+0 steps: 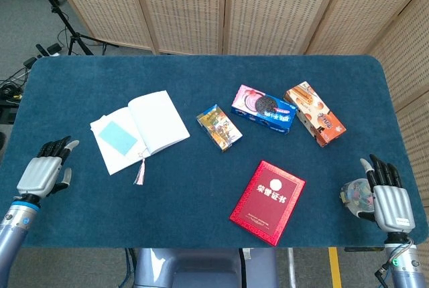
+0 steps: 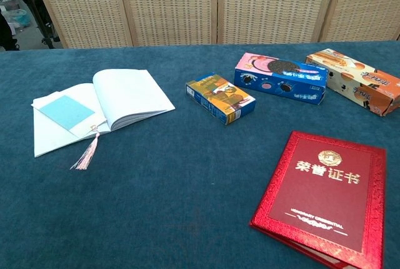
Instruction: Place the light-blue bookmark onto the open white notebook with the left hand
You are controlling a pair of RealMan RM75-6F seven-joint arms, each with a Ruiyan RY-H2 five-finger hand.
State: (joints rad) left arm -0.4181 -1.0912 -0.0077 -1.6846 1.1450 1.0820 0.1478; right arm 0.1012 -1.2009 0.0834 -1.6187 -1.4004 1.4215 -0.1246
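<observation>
The rectangular light-blue bookmark [image 1: 118,138] lies flat on the left-hand page of the open white paper notebook [image 1: 139,130], and its pink tassel [image 1: 140,171] trails off the near edge of the page onto the dark blue felt-covered table [image 1: 201,80]. The left hand [image 1: 41,173], silver-backed with black fingers, sits low at the table's near left edge, well apart from the notebook; it holds nothing, its fingers loosely extended and a little spread, the back of the hand turned up. The right hand [image 1: 389,199] rests at the near right corner, also back-up, fingers apart and pointing away from the robot, gripping nothing; just beside it, on its inner side, lies a small clear bundle of something multicoloured [image 1: 355,195], and I cannot tell whether the hand touches it. In the middle of the table a small blue-and-yellow snack box [image 1: 219,127] lies at an angle, and near it, further from the robot, are a blue-and-pink cookie box [image 1: 263,108] and an orange-and-white carton [image 1: 314,113]. A glossy red booklet with gold characters [image 1: 267,201] lies closed towards the near edge, well apart from the notebook. The chest view shows the notebook, bookmark, boxes and red booklet but neither hand. Behind the table stand woven wicker screens [image 1: 221,7].
</observation>
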